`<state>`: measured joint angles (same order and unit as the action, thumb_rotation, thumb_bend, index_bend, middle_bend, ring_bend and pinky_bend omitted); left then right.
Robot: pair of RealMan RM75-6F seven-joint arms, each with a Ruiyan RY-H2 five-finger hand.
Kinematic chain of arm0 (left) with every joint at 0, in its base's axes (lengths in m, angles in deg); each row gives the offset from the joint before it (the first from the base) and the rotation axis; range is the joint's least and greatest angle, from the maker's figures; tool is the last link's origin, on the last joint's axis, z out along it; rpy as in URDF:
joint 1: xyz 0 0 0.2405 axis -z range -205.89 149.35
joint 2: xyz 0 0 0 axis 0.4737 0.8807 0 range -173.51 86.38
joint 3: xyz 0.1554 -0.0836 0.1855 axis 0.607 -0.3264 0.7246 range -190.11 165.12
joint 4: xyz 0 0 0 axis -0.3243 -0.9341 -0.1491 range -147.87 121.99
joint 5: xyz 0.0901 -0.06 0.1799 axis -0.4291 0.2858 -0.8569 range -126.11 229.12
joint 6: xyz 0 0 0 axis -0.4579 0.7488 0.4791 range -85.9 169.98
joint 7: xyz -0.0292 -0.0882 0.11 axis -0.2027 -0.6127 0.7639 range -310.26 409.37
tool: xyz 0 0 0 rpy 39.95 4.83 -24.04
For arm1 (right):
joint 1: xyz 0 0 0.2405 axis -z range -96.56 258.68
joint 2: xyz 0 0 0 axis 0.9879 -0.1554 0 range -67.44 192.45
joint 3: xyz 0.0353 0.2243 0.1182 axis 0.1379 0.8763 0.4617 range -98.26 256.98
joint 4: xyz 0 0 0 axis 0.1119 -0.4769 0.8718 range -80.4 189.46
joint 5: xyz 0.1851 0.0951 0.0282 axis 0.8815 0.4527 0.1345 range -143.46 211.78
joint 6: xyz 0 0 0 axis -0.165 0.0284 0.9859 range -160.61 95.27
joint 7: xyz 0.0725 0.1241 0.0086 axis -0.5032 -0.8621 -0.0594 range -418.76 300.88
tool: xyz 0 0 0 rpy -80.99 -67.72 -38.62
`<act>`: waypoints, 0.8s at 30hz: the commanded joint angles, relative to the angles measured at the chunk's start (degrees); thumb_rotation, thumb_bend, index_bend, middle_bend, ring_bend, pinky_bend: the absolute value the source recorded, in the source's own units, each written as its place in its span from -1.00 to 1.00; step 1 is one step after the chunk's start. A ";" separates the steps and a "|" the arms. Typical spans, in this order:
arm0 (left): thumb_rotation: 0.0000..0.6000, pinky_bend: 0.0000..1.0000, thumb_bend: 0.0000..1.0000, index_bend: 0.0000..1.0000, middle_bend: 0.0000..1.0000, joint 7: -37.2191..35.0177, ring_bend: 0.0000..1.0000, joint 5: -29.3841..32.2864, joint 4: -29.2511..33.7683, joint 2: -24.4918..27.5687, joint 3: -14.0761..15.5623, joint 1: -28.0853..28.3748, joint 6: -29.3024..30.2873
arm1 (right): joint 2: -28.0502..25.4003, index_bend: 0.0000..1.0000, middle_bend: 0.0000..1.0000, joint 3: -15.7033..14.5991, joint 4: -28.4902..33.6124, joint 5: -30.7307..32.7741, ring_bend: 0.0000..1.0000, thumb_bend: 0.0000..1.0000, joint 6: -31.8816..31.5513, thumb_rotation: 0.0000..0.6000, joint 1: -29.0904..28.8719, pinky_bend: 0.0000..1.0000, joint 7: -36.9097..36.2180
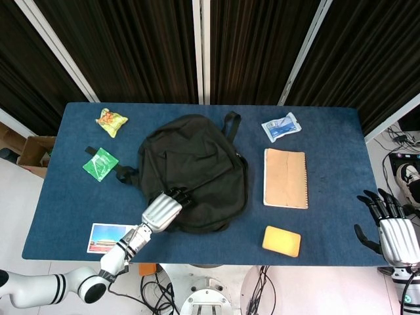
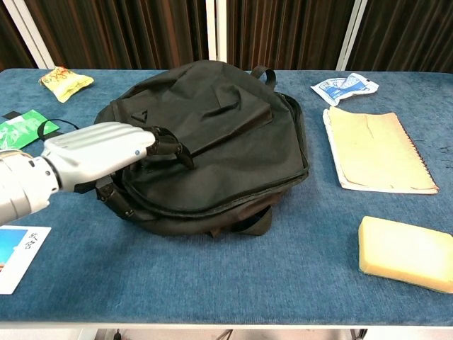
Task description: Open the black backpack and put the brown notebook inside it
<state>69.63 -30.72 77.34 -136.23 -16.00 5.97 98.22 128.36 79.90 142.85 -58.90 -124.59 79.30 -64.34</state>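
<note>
The black backpack lies flat in the middle of the blue table, its zip open along the front edge. My left hand reaches over the bag's front left part. Its dark fingertips touch the top fabric and the thumb hangs lower, apart from them, with nothing visibly pinched. The brown notebook lies flat to the right of the bag, untouched. My right hand hovers off the table's right front corner with its fingers spread and holds nothing; only the head view shows it.
A yellow sponge lies in front of the notebook, and a white packet behind it. On the left are a yellow snack bag, a green packet and a postcard.
</note>
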 commanded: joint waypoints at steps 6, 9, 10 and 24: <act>1.00 -0.58 -0.32 -0.34 -0.33 -4.65 -0.63 -1.65 -1.81 -2.58 -1.05 0.59 2.58 | 0.07 -0.55 -0.67 0.09 -0.23 0.28 -0.91 -0.41 0.28 1.00 0.19 -0.70 -0.22; 1.00 -0.55 -0.30 -0.29 -0.25 -5.79 -0.57 -2.07 -2.38 -3.31 -1.55 0.85 3.46 | 0.23 -0.55 -0.67 0.13 -0.37 0.28 -0.91 -0.41 0.47 1.00 0.14 -0.70 -0.32; 1.00 -0.53 -0.30 -0.27 -0.21 -6.01 -0.54 -2.05 -3.04 -3.93 -1.97 0.95 3.99 | 0.29 -0.55 -0.67 0.15 -0.42 0.28 -0.91 -0.41 0.51 1.00 0.13 -0.70 -0.38; 1.00 -0.33 0.05 0.33 0.42 -23.13 0.13 4.96 -7.57 -12.09 -10.38 -0.90 10.68 | -0.30 -0.55 -0.67 0.86 -6.20 -0.01 -0.91 -0.34 10.65 1.00 -6.40 -0.69 -2.86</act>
<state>49.02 -28.64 68.00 -147.99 -24.21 5.81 108.49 128.39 80.25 138.70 -58.89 -116.94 75.28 -67.37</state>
